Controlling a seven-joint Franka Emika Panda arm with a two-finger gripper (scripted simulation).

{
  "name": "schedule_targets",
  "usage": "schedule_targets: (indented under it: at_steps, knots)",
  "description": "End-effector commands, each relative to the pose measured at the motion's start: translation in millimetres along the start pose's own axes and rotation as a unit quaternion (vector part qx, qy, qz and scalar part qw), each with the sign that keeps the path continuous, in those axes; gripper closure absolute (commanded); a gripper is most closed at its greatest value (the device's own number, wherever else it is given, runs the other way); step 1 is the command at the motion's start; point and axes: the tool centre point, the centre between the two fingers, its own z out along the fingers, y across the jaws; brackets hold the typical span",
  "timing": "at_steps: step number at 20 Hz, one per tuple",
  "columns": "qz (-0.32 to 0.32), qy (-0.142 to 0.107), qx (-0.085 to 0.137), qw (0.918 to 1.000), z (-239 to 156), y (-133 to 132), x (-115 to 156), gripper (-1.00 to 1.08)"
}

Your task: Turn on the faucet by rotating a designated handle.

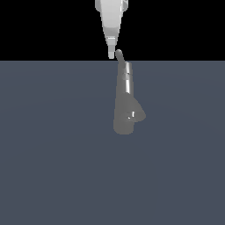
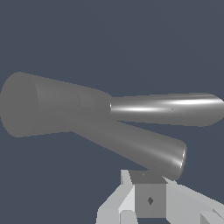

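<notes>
Exterior view: the faucet (image 1: pixel 125 103) is seen standing on the grey floor (image 1: pixel 52 154), the gripper (image 1: pixel 111 53) lowered at its top, just beside the handle (image 1: pixel 120 56). Wrist view: the shiny column (image 2: pixel 168 108) and a tapered rod (image 2: pixel 135 146) are shown close above one finger (image 2: pixel 148 199). Jaw opening cannot be told from either view.

A plain, flat slate-blue floor (image 1: pixel 52 167) fills the lower part of the exterior view, meeting a solid black backdrop (image 1: pixel 44 26) along a straight horizon line
</notes>
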Motion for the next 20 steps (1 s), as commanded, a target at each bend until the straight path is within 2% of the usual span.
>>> schedule_targets:
  at_steps: [1, 13, 14, 15, 20]
  knots:
    - [0.002, 0.0, 0.0, 1.0, 0.0, 0.6, 13.6, 1.08]
    - [0.006, 0.001, -0.002, 1.0, -1.0, 4.3, 96.7, 1.08]
    - [0.006, 0.001, -0.002, 1.0, -1.0, 4.3, 96.7, 1.08]
    - [-0.014, -0.001, -0.001, 0.9999, -2.0, 0.7, 67.4, 1.08]
    - [-0.01, -0.001, -0.001, 1.0, 3.5, -11.3, 86.8, 1.08]
